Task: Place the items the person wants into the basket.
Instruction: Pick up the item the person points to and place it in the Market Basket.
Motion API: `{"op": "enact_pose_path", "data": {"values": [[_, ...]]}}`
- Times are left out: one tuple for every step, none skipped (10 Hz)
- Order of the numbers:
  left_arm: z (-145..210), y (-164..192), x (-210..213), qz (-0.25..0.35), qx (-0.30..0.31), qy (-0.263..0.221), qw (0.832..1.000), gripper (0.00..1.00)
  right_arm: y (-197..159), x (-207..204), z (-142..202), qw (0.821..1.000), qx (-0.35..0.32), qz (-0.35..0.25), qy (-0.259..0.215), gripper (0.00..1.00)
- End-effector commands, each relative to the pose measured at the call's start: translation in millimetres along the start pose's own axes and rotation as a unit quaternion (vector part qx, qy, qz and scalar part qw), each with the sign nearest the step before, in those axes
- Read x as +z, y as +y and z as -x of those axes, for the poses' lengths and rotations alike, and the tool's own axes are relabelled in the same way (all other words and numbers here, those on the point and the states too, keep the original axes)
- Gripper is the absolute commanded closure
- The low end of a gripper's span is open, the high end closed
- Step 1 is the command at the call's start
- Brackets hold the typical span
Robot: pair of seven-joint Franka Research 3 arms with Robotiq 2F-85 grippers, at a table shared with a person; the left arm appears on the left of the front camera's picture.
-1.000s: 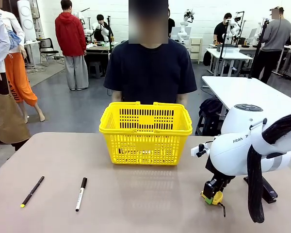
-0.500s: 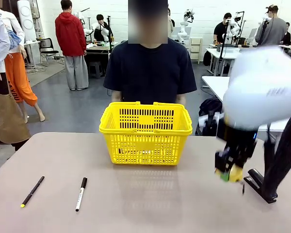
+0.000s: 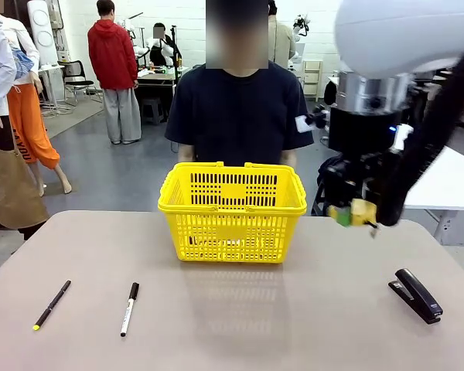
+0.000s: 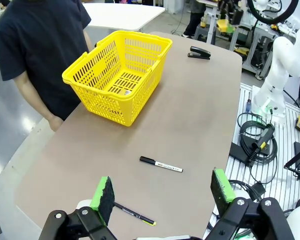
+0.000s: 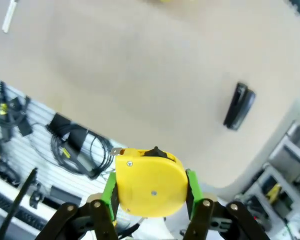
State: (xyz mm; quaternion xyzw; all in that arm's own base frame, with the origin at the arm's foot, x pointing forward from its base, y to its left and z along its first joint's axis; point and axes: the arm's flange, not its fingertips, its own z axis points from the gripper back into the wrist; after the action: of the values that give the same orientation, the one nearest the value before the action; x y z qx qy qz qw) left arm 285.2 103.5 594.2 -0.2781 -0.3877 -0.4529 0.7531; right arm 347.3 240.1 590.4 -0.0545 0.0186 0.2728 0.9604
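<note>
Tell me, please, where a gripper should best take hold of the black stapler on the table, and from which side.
Probably its middle, from straight above. The stapler lies flat on the table, long and narrow, with bare table along both long sides, so the jaws could close across its width.

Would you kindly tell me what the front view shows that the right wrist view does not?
Front view: the person, the whole yellow basket and the pen lying left on the table. Right wrist view: cables on a slatted platform beside the table. Shared: the right pincer shut on the tape measure, the stapler and the table.
</note>
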Motion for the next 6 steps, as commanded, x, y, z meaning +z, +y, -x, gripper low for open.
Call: {"op": "enact_pose_path", "data": {"values": [[0, 1, 1, 0.002, -0.010, -0.010, 1.000, 0.00, -2, 19, -83, 0.999, 0.026, 0.023, -0.022, 1.00], [0, 1, 1, 0.002, -0.010, -0.010, 1.000, 0.00, -5, 33, -136, 0.999, 0.015, 0.020, -0.029, 1.00], [0, 1, 1, 0.002, -0.010, -0.010, 1.000, 0.00, -7, 43, -177, 0.999, 0.014, 0.018, -0.037, 1.00], [0, 1, 1, 0.002, -0.010, -0.010, 1.000, 0.00, -12, 43, -213, 0.999, 0.027, 0.001, -0.036, 1.00], [0, 1, 1, 0.002, -0.010, -0.010, 1.000, 0.00, -15, 35, -237, 0.998, 0.046, -0.011, -0.047, 1.00], [0, 1, 1, 0.002, -0.010, -0.010, 1.000, 0.00, -21, 25, -256, 0.995, 0.071, -0.015, -0.064, 1.00]]}}
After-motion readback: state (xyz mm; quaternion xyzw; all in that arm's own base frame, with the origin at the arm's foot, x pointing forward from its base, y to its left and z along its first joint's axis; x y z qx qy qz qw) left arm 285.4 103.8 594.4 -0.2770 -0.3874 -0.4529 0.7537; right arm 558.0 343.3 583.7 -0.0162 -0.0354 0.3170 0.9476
